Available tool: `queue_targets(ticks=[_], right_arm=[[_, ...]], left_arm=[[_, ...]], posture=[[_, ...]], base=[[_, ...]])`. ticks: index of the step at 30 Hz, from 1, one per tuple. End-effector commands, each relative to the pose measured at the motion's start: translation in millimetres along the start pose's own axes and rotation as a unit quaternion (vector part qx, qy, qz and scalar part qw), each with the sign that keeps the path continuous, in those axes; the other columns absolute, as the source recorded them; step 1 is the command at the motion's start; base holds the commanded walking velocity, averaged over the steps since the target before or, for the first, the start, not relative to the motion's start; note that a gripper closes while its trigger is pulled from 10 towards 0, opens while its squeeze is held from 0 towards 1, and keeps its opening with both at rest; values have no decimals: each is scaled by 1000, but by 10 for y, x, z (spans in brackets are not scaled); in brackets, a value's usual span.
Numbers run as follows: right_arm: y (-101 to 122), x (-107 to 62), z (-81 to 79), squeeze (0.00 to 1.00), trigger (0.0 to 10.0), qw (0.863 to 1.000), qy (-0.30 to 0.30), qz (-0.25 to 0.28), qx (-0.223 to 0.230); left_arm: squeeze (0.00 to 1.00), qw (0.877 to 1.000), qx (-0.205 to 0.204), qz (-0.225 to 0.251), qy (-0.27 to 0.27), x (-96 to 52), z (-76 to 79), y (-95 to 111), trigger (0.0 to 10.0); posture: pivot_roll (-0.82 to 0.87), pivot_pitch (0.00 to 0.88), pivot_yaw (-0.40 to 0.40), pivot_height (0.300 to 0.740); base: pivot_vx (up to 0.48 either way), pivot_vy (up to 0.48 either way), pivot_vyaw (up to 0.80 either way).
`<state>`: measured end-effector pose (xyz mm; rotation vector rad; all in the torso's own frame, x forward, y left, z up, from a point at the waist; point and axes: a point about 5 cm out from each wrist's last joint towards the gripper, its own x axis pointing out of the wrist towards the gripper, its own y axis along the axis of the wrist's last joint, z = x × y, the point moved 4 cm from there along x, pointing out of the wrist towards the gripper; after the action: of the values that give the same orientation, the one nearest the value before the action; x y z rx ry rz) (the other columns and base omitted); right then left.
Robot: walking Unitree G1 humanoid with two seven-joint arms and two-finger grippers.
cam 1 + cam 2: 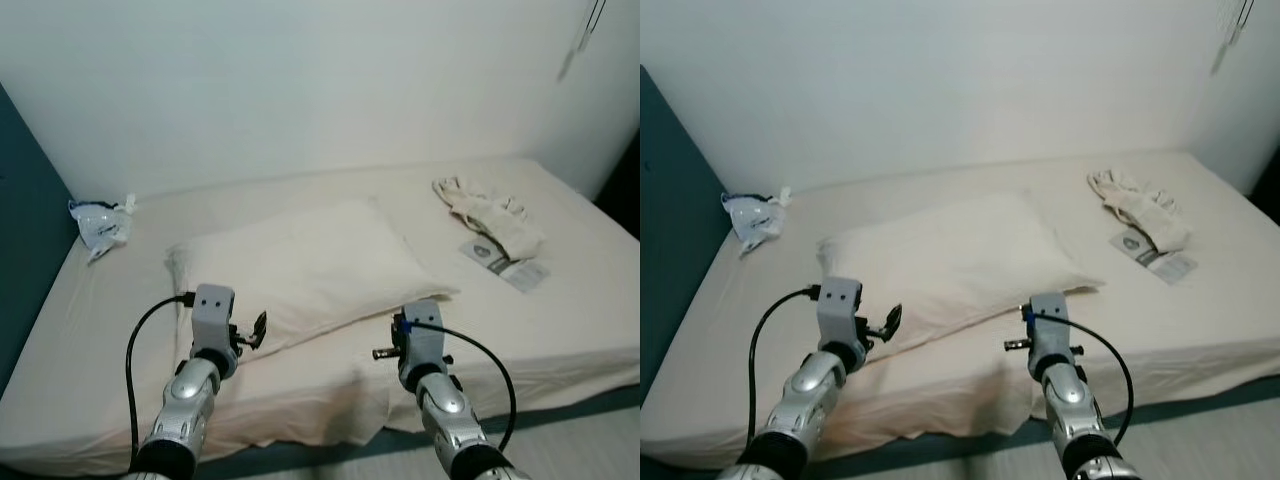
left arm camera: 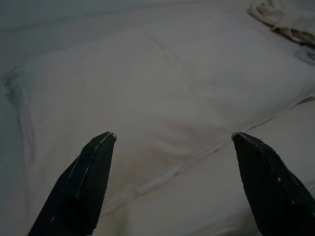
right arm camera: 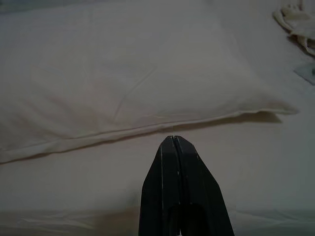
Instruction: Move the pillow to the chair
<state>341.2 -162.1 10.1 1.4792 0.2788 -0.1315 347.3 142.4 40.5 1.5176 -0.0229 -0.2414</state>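
cream pillow (image 1: 310, 270) lies flat on the bed (image 1: 90, 340), roughly mid-mattress, its long axis slanted so one corner points toward the robot's right and the front edge of the bed. sheet on the bed is the same pale cream, a bit wrinkled near the front edge. left gripper (image 2: 172, 142) hovers well above the near left edge of the pillow, fingers (image 2: 88, 177) spread wide apart, nothing between them, pillow seam showing in the gap. right gripper (image 3: 174, 147) hovers well above the bare sheet just short of the pillow's near edge, its two fingers pressed together tip to tip, not touching the pillow. both silver arms reach forward from the bottom of the head views, black cable looping off each wrist. crumpled plastic bag (image 1: 100, 225) rests at the far left corner of the bed next to a dark teal headboard (image 1: 25, 210). bunched beige cloth (image 1: 490, 215) lies toward the far right of the mattress, a small flat packet (image 1: 505, 262) just beside it on the near side. plain white wall (image 1: 320, 80) behind the bed. grey floor strip (image 1: 590, 440) at lower right.
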Motion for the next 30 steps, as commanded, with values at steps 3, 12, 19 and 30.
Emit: queue_targets(ticks=[3, 12, 19, 30], right_arm=[[-6, 3, -6, 0, 10000, 1000, 1, -3, 6], [5, 5, 21, 0, 10000, 1000, 0, -2, 4], [10, 8, 32, 0, 10000, 1000, -1, -2, 2], [9, 10, 10, 0, 10000, 1000, 2, -3, 3]], left_arm=[[0, 1000, -5, 4, 4, -7, -18, 5, 10000], [0, 1000, -9, 4, 3, 4, 2, 8, 10000], [0, 1000, -11, 7, 4, 7, -1, 17, 10000], [0, 1000, -13, 19, 14, -7, -42, 45, 10000]], posture=[[-62, 32, 24, 740], [-68, 29, 24, 740], [-69, 27, 22, 740], [-63, 26, 21, 740]], base=[[421, 0, 0], [422, 0, 0], [412, 0, 0], [34, 0, 0]])
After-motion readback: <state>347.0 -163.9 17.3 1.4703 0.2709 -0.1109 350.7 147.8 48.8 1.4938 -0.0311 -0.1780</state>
